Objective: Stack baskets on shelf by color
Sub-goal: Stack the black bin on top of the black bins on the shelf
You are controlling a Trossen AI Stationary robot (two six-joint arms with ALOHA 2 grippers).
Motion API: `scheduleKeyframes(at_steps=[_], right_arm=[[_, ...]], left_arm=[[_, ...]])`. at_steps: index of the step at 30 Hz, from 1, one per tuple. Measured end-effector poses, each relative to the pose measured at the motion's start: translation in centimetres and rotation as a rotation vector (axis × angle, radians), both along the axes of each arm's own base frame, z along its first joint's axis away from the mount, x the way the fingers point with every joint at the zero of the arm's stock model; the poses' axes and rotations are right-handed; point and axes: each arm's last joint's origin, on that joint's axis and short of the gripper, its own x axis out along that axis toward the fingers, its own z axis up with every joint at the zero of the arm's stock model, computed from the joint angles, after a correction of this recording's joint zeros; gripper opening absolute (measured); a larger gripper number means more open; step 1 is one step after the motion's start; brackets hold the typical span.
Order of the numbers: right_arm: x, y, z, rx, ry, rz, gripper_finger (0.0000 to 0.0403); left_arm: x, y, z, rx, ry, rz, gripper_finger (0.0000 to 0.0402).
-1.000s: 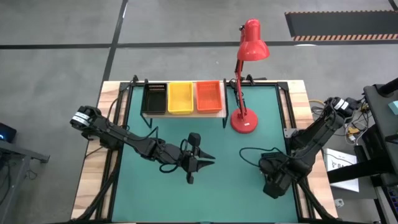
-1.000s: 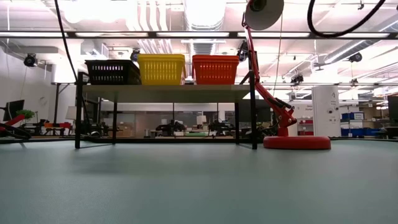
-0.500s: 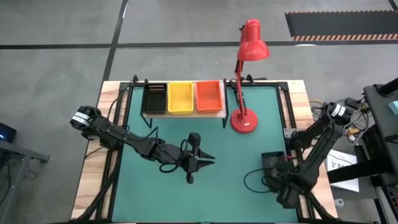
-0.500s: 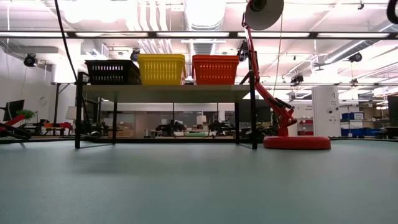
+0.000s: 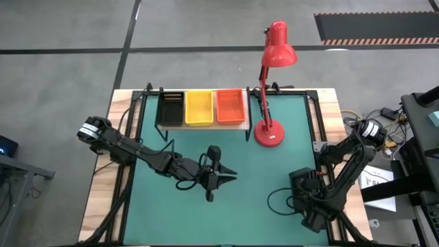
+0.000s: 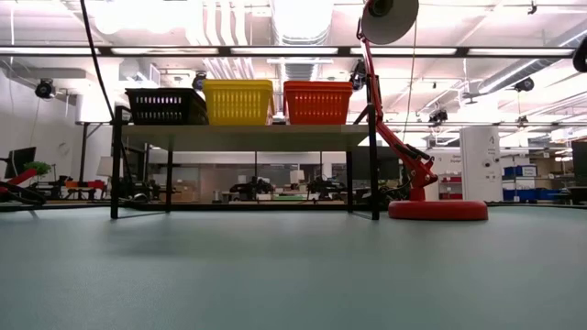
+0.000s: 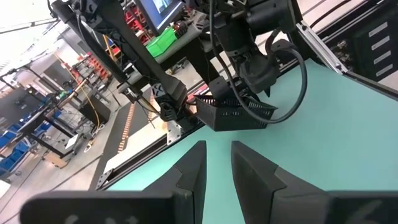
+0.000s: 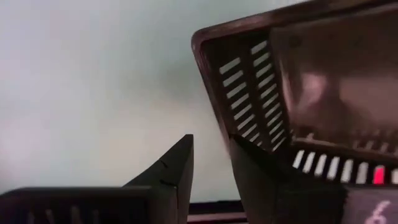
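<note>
A light, stiff black mesh basket is seen lower right on the bench at the right hand, best pinched by its rim wall; whether it is clamped cannot be told.

Black basket blurred and cut off at frame edge in right wrist view. Lamp head cropped along top of low view. Basket contents on shelf indiscernible.

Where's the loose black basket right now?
High view: the black basket lies on the table's front-right area, beside the right gripper, far from the shelf.
</note>
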Motion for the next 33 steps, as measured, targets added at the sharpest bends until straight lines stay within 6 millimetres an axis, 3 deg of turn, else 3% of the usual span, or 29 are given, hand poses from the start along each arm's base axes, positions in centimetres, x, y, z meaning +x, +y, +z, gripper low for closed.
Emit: scheduleKeyframes(at_steps=[13, 21, 26, 33], right_arm=[[0.3, -0.5, 0.1, -0.095, -0.136, 0.075, 0.0093], [1.4, -1.1, 0.2, -0.142, -0.220, 0.131, 0.0015], [3.8, -1.8, 0.2, -0.195, -0.378, 0.185, 0.0010], [9.7, -4.3, 0.4, -0.188, -0.571, 0.240, 0.0009]], left_arm=[[0.0, 0.0, 0.0, 0.000, 0.000, 0.000, 0.0058], [0.0, 0.0, 0.0, -0.009, 0.001, 0.002, 0.0058], [0.1, -0.1, -0.2, -0.009, 0.005, 0.000, 0.0058], [0.0, -0.2, -0.2, -0.135, 0.009, 0.016, 0.0058]])
